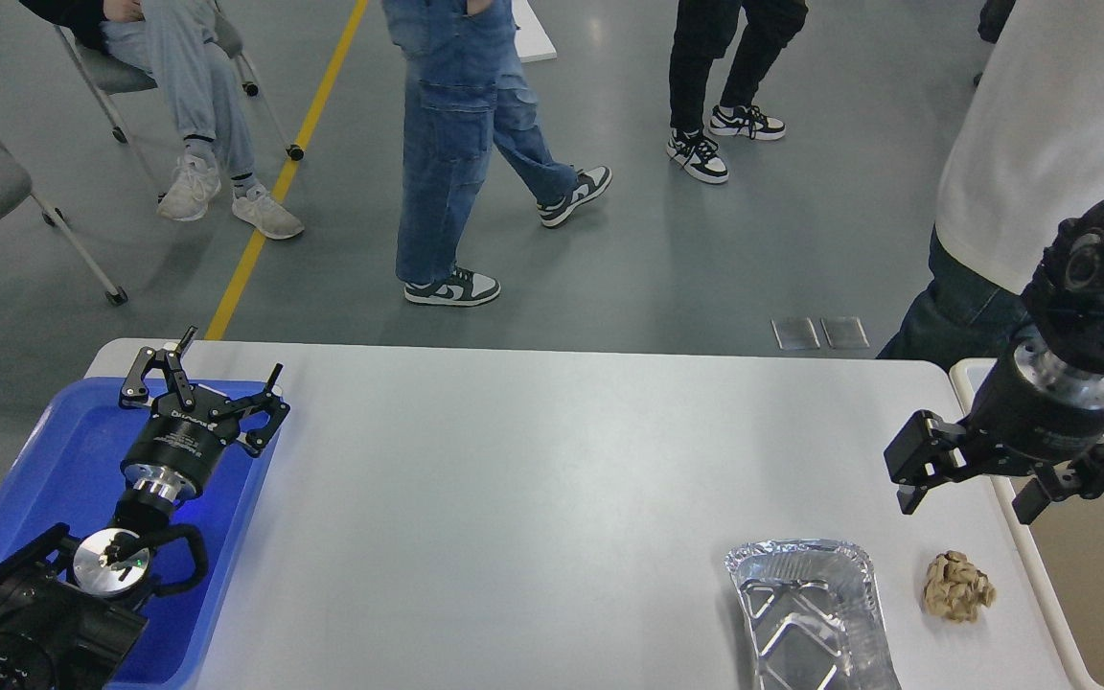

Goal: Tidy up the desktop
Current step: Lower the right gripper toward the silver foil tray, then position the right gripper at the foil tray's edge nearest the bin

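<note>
While the left gripper (217,379) hangs spread wide above the blue tray (54,450) at the desktop's (514,498) left edge, the broad middle lies bare; a foil tray (811,613) and crumpled paper (958,586) sit by the near right corner, under the right gripper (969,506), fingers apart, empty.

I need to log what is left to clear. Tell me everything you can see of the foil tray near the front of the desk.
The foil tray is a shallow, shiny silver container that looks like thin aluminium, with a crinkled rolled rim and pressed diagonal ribs in its floor. It is empty and sits upright, open side up, on the desktop near the front right, its near end cut off by the picture's edge. A crumpled beige paper wad lies just to its right, apart from it. Nothing touches the tray but the desktop; the right pincer hangs above and to its right.
</note>
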You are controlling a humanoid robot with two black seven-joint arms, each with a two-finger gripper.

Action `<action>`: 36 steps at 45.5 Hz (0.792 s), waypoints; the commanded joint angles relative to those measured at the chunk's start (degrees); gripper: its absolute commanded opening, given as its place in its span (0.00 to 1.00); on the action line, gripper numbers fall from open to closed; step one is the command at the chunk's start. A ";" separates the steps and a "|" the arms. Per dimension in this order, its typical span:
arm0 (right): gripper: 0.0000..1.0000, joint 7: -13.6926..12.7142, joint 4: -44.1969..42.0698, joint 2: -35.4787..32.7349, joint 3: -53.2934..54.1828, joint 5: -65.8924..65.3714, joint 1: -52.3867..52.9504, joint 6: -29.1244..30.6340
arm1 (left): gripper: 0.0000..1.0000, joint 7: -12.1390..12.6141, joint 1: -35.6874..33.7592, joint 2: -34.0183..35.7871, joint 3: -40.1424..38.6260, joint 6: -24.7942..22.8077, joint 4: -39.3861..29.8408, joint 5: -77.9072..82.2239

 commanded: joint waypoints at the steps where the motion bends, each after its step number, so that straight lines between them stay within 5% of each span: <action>1: 1.00 0.01 -0.16 -1.76 1.19 -1.35 -4.27 -8.38 | 1.00 0.00 -0.05 0.00 0.00 0.00 0.00 0.00; 11: 1.00 0.10 -3.06 -1.94 3.83 -1.43 -15.42 -17.09 | 1.00 0.00 -0.05 0.00 0.00 0.00 0.00 0.00; 36: 1.00 0.01 -1.83 -1.50 8.13 -5.04 -26.42 -15.51 | 1.00 -0.09 0.04 0.00 0.00 0.00 0.00 0.00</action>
